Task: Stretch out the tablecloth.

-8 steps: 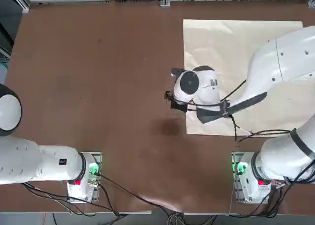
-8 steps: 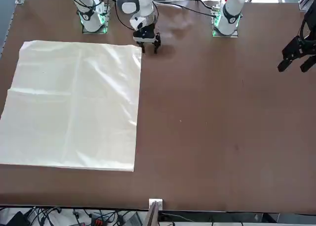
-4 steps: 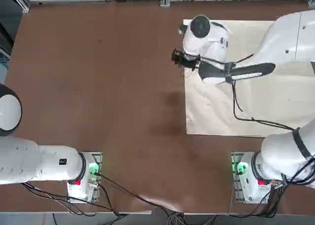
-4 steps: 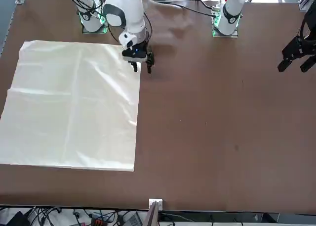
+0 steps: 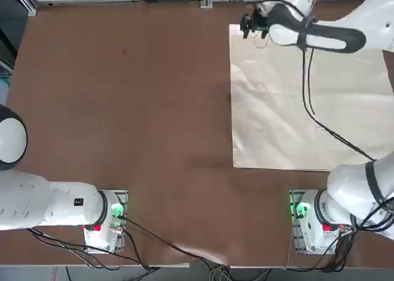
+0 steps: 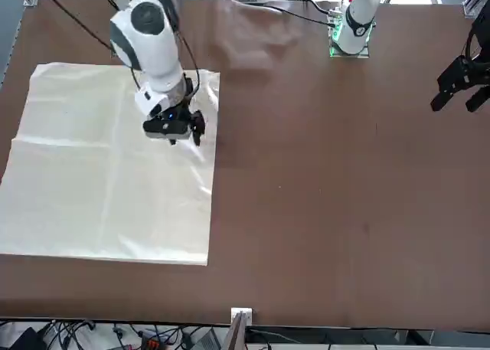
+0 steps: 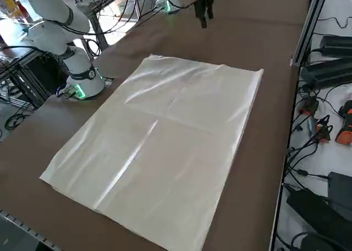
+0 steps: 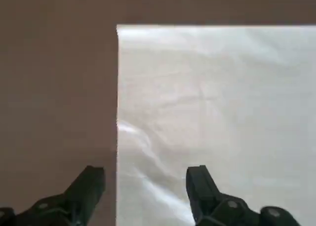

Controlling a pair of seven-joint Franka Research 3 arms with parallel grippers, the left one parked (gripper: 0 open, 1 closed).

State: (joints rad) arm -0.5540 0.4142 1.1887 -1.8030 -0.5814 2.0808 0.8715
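The tablecloth (image 5: 308, 96) lies flat on the right half of the tabletop (image 5: 123, 96), reaching toward the far edge. The right gripper (image 5: 255, 27) hangs above the cloth's far inner corner, fingers (image 8: 91, 184) spread wide, holding nothing, straddling the cloth's inner edge.

White, rounded shells cover the right arm (image 5: 332, 38), with a dark grey band at one joint and a black cable (image 5: 314, 109) looping along it. Its base (image 5: 311, 222), at five o'clock in the overhead picture, glows green beside red fittings. The black two-fingered claw (image 8: 145, 186) ends in blunt, squared fingertips (image 8: 197, 179).
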